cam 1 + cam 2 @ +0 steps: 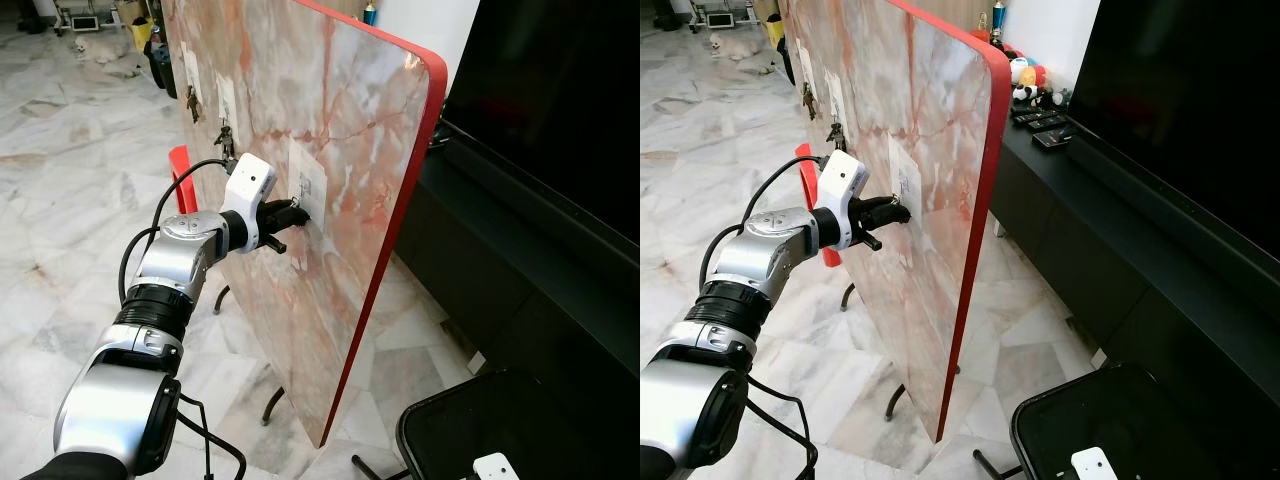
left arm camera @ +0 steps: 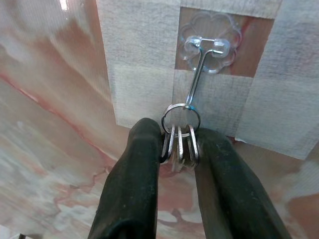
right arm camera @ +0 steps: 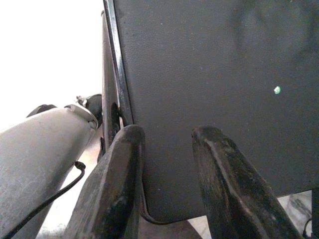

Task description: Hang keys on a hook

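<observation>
A bunch of silver keys [image 2: 181, 147] on a ring [image 2: 180, 117] hangs from the metal wire of a clear flower-shaped stick-on hook [image 2: 207, 47]. The hook is fixed to a pale patch [image 1: 306, 190] on an upright marble board [image 1: 330, 110]. My left gripper [image 1: 297, 214] reaches out to the board, and its two black fingers [image 2: 134, 184] are shut on the keys just under the ring. In its wrist view my right gripper [image 3: 168, 135] hangs open against a black surface, with nothing between its fingers.
The board has a red edge [image 1: 396, 215] and thin black legs [image 1: 272, 400]. Further along it hang other keys [image 1: 226, 140]. A black TV [image 1: 560, 120] on a dark console [image 1: 1090, 240] stands to the right. A black seat [image 1: 500, 425] is low right, with marble floor [image 1: 70, 180] on the left.
</observation>
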{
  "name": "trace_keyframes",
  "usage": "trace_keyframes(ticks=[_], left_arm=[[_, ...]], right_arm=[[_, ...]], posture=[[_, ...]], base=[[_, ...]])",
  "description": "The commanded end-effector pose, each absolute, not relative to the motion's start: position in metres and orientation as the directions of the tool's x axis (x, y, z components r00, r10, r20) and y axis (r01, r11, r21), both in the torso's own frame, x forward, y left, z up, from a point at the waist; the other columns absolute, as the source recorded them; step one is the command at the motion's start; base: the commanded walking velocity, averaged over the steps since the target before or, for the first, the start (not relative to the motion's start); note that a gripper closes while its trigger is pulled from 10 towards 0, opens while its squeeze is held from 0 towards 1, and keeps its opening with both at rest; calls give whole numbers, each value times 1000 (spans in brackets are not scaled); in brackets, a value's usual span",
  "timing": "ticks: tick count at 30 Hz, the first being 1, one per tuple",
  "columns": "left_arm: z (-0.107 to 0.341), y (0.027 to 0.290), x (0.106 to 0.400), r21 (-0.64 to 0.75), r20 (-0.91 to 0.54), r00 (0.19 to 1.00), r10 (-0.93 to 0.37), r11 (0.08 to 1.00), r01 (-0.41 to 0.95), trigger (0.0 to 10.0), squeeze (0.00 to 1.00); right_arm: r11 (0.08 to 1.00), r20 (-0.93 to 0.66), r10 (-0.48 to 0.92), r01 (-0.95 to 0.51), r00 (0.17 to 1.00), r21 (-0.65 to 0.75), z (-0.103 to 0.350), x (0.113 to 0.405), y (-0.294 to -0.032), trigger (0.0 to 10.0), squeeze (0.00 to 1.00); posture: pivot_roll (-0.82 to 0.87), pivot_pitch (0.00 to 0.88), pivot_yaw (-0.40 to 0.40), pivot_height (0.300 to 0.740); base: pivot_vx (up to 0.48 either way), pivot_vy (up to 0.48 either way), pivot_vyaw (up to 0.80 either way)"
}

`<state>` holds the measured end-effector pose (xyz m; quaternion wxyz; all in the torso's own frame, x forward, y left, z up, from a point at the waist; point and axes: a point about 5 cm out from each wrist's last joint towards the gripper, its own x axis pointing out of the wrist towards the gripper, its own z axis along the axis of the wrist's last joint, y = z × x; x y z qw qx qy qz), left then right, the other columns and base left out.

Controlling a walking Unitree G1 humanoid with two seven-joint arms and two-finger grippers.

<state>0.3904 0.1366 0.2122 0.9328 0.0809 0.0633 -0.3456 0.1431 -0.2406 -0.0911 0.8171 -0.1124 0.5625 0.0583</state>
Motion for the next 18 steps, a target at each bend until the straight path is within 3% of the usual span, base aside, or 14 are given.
trace_keyframes(ticks=[1,12,18], left_arm=[[229,124,389,147,-104,731,-675,716,682,10000,1000],[221,118,371,175,-116,631,-767,609,773,10000,1000],[217,122,363,191,-135,629,-765,603,774,10000,1000]], right_arm=[[969,-931,-37,-215,362,-122,-90,144,-243,10000,0],[968,-932,-38,-218,361,-124,-90,143,-243,10000,0],[967,-932,-37,-221,360,-124,-90,143,-243,10000,0]], posture=[[90,0,-79,737],[96,0,-85,737],[97,0,-87,737]], base=[[0,0,0],[0,0,0],[0,0,0]])
